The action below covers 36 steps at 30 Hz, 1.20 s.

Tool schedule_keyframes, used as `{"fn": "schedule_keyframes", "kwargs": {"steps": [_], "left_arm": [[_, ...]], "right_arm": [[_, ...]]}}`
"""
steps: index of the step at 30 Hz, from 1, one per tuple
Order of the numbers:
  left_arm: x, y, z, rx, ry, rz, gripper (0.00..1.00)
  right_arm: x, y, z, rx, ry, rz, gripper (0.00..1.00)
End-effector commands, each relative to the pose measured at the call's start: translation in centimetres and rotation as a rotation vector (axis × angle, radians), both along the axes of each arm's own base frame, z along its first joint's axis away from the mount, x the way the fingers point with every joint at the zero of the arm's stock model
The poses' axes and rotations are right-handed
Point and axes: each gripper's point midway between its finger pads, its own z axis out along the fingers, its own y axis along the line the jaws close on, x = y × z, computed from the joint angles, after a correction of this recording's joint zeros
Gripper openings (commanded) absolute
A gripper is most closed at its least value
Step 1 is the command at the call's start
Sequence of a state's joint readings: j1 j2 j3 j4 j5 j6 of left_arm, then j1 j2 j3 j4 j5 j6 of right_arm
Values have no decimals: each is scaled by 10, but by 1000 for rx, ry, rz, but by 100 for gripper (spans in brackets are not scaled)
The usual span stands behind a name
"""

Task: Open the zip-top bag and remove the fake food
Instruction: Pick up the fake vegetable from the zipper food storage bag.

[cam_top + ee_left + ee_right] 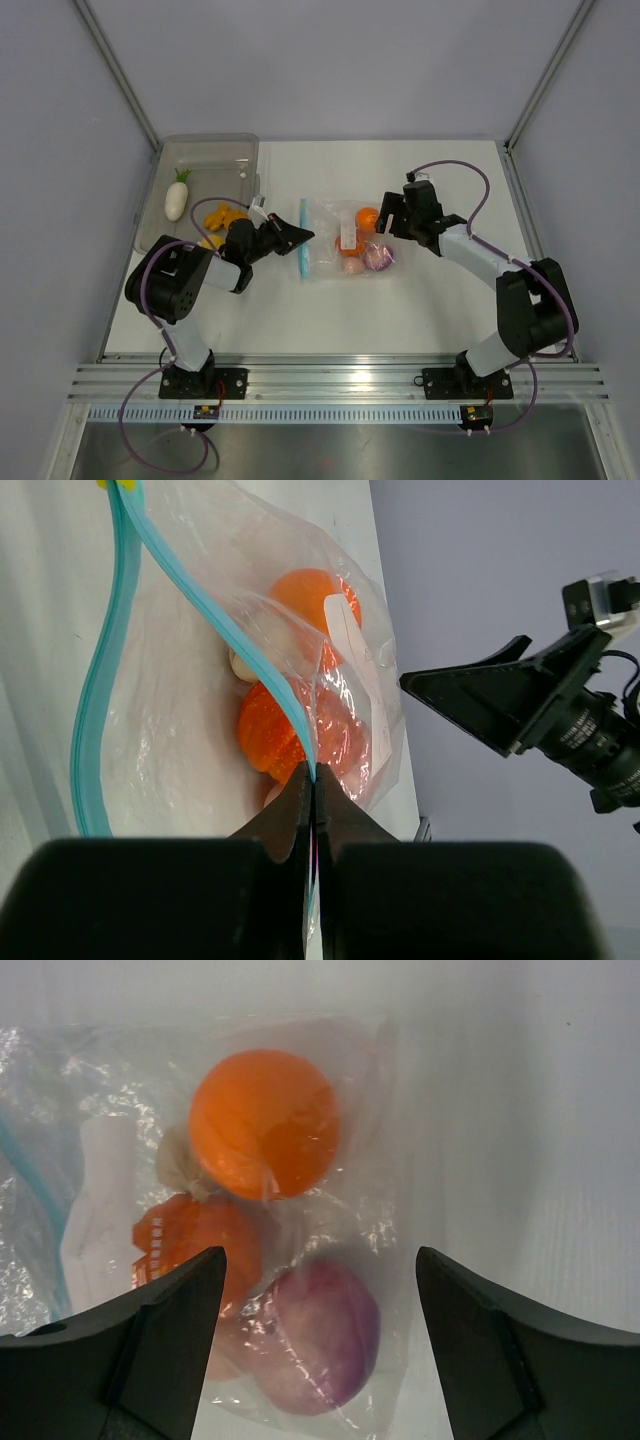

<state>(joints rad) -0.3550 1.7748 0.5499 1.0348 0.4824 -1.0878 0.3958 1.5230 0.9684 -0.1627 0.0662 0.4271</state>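
Observation:
The zip-top bag (345,245) lies flat mid-table, its light blue zip strip (302,240) on the left side. My left gripper (306,236) is shut on one lip of that strip (235,640), while the other lip (100,690) bows away, so the mouth gapes. Fake food still inside the bag: an orange ball (265,1120), a ridged orange piece (190,1235) and a purple onion (320,1335). My right gripper (320,1260) hovers open over the bag's closed end (390,222), its fingers either side of the onion and holding nothing. A white radish (177,195) and orange and yellow pieces (224,215) lie in the tray.
The smoky-grey tray (215,160) sits at the back left, right behind my left arm. Grey walls enclose the white table (440,300) on three sides. In the left wrist view, the right gripper (500,695) shows beyond the bag.

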Motion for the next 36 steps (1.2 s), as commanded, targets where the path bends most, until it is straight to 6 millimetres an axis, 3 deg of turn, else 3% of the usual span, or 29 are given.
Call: {"fn": "schedule_keyframes", "kwargs": {"steps": [1, 6, 9, 10, 14, 19, 26, 33, 36], "left_arm": [[9, -1, 25, -2, -103, -2, 0], [9, -2, 24, -2, -100, -7, 0], [9, -2, 23, 0, -98, -7, 0], [9, -2, 23, 0, -98, -9, 0], [9, -3, 24, -8, -98, -15, 0], [8, -4, 27, -21, -105, -23, 0], [9, -6, 26, -32, -98, -29, 0], [9, -6, 29, -42, -111, -31, 0], [8, -4, 31, -47, -114, -29, 0]], "right_arm": [[7, 6, -8, 73, 22, 18, 84], [16, 8, -28, 120, 58, 20, 76], [17, 12, -29, 145, 62, 33, 56], [17, 13, -29, 148, 61, 37, 39], [17, 15, -19, 163, 42, 44, 0], [13, 17, 13, 176, -31, 56, 0], [1, 24, 55, -17, -158, 51, 0], [-10, 41, 78, -196, -250, 67, 0], [-7, 33, 72, -215, -250, 30, 0]]}}
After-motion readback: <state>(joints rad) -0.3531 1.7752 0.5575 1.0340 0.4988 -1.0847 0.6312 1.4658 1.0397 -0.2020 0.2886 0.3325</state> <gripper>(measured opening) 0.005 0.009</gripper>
